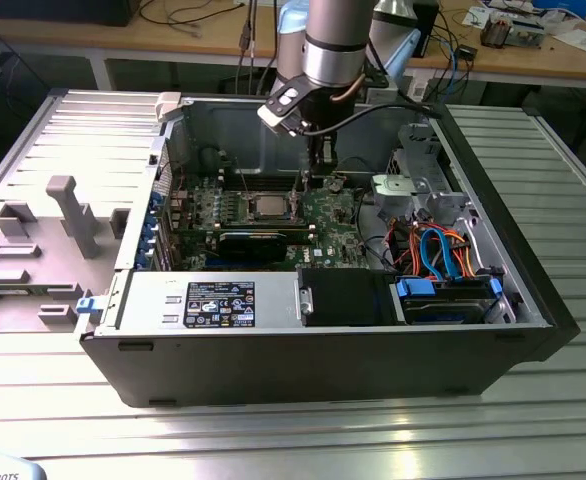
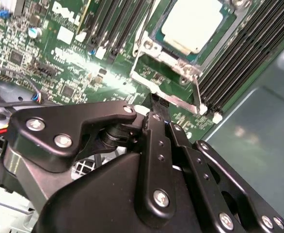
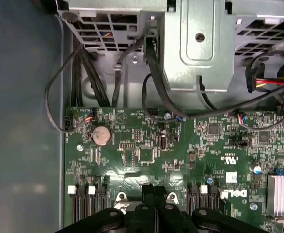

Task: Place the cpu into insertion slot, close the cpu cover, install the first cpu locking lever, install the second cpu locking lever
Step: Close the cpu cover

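End effector (image 2: pixel 157 104) clenched, empty, beside the insertion slot (image 2: pixel 178 60), the cpu (image 2: pixel 193 24) inside, apparently under the cpu cover (image 2: pixel 144 46)

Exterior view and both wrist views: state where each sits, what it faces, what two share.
Exterior view: off the arm, above the open computer case, looking down in; arm and gripper show.
Second wrist view: on the wrist, looking past the gripper at the cpu on the green board.
First wrist view: on the wrist, facing across the green board to the drive cage; gripper shows.
Shared: both wrist views show gripper and green board.
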Robot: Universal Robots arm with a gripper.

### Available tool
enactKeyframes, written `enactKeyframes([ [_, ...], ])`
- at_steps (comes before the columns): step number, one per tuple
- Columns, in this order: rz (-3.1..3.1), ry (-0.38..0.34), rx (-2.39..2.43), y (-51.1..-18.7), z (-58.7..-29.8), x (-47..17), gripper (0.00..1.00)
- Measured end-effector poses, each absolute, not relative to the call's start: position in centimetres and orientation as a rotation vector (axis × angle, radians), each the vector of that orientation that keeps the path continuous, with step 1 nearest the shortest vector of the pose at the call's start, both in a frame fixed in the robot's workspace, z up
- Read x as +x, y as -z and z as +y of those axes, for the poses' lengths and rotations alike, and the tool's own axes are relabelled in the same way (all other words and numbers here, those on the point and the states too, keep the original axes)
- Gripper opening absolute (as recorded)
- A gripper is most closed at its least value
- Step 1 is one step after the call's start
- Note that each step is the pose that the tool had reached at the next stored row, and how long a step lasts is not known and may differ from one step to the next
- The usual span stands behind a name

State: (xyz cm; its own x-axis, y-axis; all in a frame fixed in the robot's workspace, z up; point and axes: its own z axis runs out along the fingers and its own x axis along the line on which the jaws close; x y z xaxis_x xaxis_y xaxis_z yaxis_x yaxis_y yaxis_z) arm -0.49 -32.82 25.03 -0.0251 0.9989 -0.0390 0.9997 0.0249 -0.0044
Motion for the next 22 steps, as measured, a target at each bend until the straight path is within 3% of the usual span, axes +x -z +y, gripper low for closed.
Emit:
enactKeyframes([
  [22, 2.23, 0.046, 2.175, -24.4, -32.8, -4.4, 0.11],
])
